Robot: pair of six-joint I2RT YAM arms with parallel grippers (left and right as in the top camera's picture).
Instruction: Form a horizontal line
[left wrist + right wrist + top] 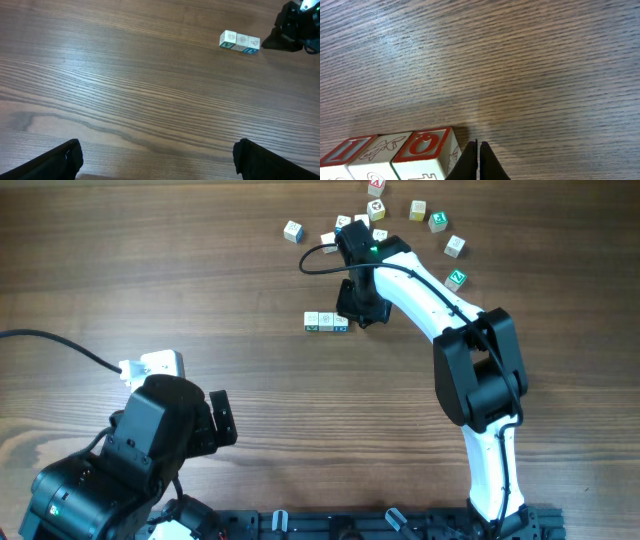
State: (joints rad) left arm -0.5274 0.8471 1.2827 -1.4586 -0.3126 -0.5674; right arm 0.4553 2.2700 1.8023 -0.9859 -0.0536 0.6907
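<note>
Nearest to us, our left hand is hanging high over a bare stretch of the tabletop. Its two fingers are standing wide apart and gripping nothing. It is sitting well apart from the work, with the horizontal line lying ahead of it and off to its right, up in the far right corner of the left wrist view. Moving outward, we are finding that line as three small white cubes lying edge to edge, its long axis running left to right across the tabletop in the overhead view. Our right hand is by far the nearer one: it is hovering at the right end of the row, fingers pressed together and gripping nothing. In the right wrist view the closed tips are pointing down just beside the outer face of the end cube, the one with the red O on its far side. So the row is lying to that hand's left and stretching away from it along its own axis; whether the tips are touching the cube we are not able to tell. We are judging that the coming move is turning on this: a nudge along the axis would be tightening or sliding the row, while a push across it would be breaking the line. Farther off, beyond the right hand, loose cubes are lying scattered, well apart from the row.
</note>
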